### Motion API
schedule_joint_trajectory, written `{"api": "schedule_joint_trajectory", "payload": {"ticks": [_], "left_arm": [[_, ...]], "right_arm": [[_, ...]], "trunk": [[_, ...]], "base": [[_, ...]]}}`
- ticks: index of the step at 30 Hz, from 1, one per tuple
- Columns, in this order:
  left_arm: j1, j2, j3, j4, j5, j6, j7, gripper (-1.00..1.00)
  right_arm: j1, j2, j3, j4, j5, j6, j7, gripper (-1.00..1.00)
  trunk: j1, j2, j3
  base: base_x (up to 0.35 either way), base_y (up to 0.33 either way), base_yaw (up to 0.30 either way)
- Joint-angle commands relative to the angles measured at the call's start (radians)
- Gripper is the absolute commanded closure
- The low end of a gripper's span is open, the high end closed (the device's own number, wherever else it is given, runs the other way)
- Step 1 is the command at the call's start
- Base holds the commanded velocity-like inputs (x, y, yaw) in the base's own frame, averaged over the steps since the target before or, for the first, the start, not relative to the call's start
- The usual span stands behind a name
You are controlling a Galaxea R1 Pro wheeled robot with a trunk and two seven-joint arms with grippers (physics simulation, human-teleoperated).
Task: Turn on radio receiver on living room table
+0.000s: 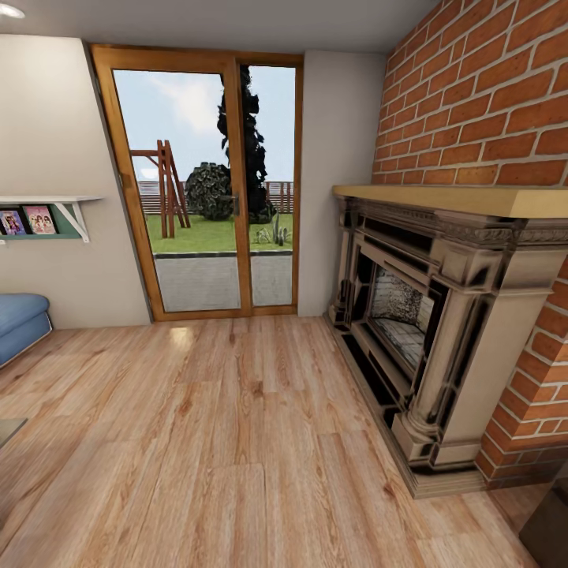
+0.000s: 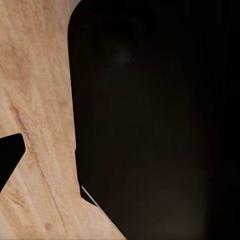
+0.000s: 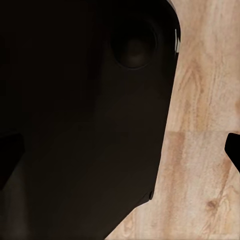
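Observation:
The radio receiver is out of view. I face a corner of the living room with a light wood plank floor (image 1: 237, 442). At the far left edge a small grey sliver (image 1: 6, 431) may be a corner of the table; I cannot tell. In the left wrist view my left gripper (image 2: 120, 155) hangs over the floor beside my dark base, one black fingertip (image 2: 10, 155) at the frame's edge. My right gripper (image 3: 120, 150) shows a fingertip (image 3: 234, 150) at the opposite edge. Both look spread wide with nothing between the fingers.
Wood-framed glass doors (image 1: 209, 189) stand straight ahead. A brick fireplace (image 1: 442, 315) with a wooden mantel takes up the right side. A blue sofa end (image 1: 20, 319) and a wall shelf (image 1: 47, 217) are at the left. A dark shape (image 1: 548, 521) sits at the bottom right.

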Motion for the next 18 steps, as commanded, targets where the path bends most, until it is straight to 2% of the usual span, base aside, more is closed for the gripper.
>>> {"api": "schedule_joint_trajectory", "payload": {"ticks": [1,18], "left_arm": [[0.000,0.000,0.000,0.000,0.000,0.000,0.000,-1.00],[0.000,0.000,0.000,0.000,0.000,0.002,0.000,-1.00]], "right_arm": [[0.000,0.000,0.000,0.000,0.000,0.000,0.000,-1.00],[0.001,0.001,0.000,0.000,0.000,0.000,0.000,-1.00]], "trunk": [[0.000,0.000,0.000],[0.000,0.000,0.000]], "base": [[0.000,0.000,0.000],[0.000,0.000,0.000]]}}
